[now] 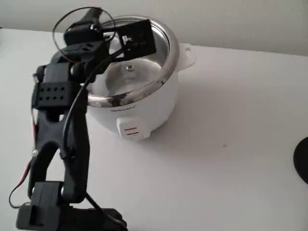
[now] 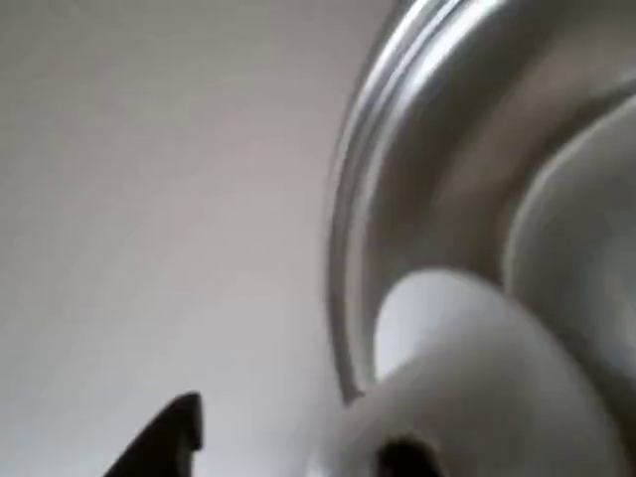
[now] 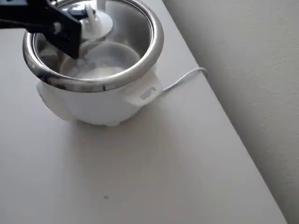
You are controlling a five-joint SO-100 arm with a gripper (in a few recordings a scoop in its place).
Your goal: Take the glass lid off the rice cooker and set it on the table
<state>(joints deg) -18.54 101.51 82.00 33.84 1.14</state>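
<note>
The white rice cooker (image 1: 139,108) stands at the back of the white table (image 1: 231,144). The glass lid (image 1: 132,72) lies over its steel rim, and I cannot tell whether the lid sits flat. In the overhead view my black gripper (image 3: 70,32) hovers over the left of the lid (image 3: 100,60), right beside the white knob (image 3: 96,21). In the fixed view the gripper (image 1: 137,41) reaches over the cooker from the left. The blurred wrist view shows the knob (image 2: 467,388) close up at lower right. One dark fingertip (image 2: 174,432) stands well left of it, with a gap between them.
My arm's base (image 1: 57,211) and links fill the front left of the table. A white cord (image 3: 187,77) runs from the cooker (image 3: 93,102) to the table's right edge by the wall. A dark round object (image 1: 303,159) sits at the right edge.
</note>
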